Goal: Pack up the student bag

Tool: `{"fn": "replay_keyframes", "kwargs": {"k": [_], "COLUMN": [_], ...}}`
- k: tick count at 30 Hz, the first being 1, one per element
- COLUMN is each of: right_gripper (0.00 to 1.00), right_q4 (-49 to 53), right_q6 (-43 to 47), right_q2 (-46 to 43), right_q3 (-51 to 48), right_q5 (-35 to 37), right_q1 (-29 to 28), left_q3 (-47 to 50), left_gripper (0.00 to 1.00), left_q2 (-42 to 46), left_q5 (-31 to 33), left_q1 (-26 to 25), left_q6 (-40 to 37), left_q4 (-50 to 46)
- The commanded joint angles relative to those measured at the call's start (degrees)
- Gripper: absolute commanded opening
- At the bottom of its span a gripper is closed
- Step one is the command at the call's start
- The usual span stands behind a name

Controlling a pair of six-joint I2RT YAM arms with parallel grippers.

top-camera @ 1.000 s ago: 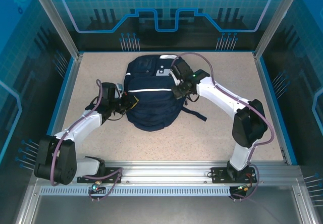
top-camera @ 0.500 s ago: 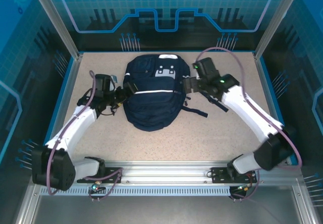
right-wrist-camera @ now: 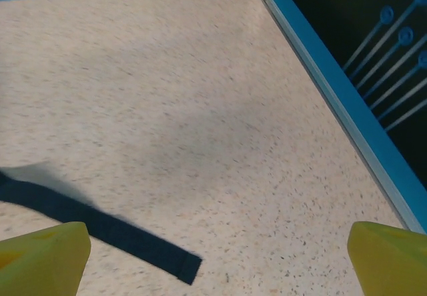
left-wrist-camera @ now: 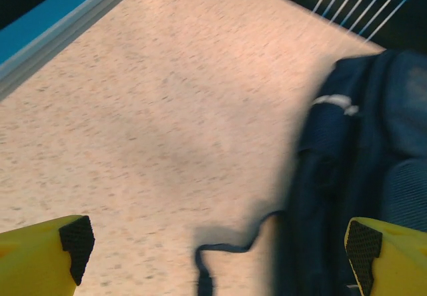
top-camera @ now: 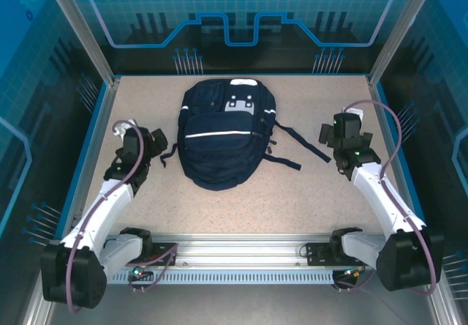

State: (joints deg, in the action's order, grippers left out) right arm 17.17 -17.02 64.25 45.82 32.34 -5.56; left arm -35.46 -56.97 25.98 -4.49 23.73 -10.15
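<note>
**Both arms just let go of the bag and backed off**

A second ago both arms were on the student bag (top-camera: 223,135) with fingers pinched shut. Now they've swung out to the sides. The left fingers (left-wrist-camera: 40,259) and right fingers (right-wrist-camera: 390,259) are spread as wide as they go and are holding nothing.

The bag lies flat at mid-bench, toward the back. To me that reads as a step finished or a reset, not a grab in progress.

As for room, there's open bench (top-camera: 292,200) in front of the bag. The right arm (top-camera: 376,186) sits near the blue side rail (right-wrist-camera: 353,116), so there's little slack outward. A loose strap (right-wrist-camera: 100,226) trails out right by those fingers and could snag.
</note>
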Motion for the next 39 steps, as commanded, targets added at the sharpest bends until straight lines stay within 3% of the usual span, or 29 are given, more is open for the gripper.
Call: {"fn": "replay_keyframes", "kwargs": {"k": [1, 7, 12, 17, 23, 26, 39], "right_gripper": [1.0, 1.0, 1.0, 1.0, 1.0, 1.0, 1.0], "right_q4": [-12.2, -37.5, -47.9, -57.6, -60.9, -62.1, -62.6], "right_q6": [0.8, 9.4, 12.2, 13.7, 14.8, 15.6, 15.8], "right_q2": [1.8, 5.2, 11.0, 15.7, 18.3, 19.7, 21.9], "right_q3": [-4.6, -17.4, -20.0, -22.3, -22.9, -22.9, -22.2], "right_q5": [0.4, -5.1, -9.5, -13.7, -16.4, -17.9, -20.0], "right_q1": [2.0, 1.9, 1.1, 0.0, 0.0, -0.1, 0.5], "left_q3": [4.6, 10.2, 14.0, 15.0, 15.2, 15.1, 14.7], "left_gripper": [0.99, 0.99, 0.99, 0.99, 0.99, 0.98, 0.99], "left_q2": [-0.1, -5.5, -12.6, -20.3, -26.1, -30.6, -31.9], "left_q5": [6.6, 3.4, -7.2, -11.5, -13.4, -7.6, -6.2], "left_q1": [0.5, 0.8, 1.1, 1.1, 1.3, 1.3, 1.2], "left_q6": [-7.7, -15.0, -20.2, -24.2, -24.4, -22.8, -22.1], "left_q4": [11.4, 25.9, 42.4, 53.5, 61.0, 65.0, 65.4]}}
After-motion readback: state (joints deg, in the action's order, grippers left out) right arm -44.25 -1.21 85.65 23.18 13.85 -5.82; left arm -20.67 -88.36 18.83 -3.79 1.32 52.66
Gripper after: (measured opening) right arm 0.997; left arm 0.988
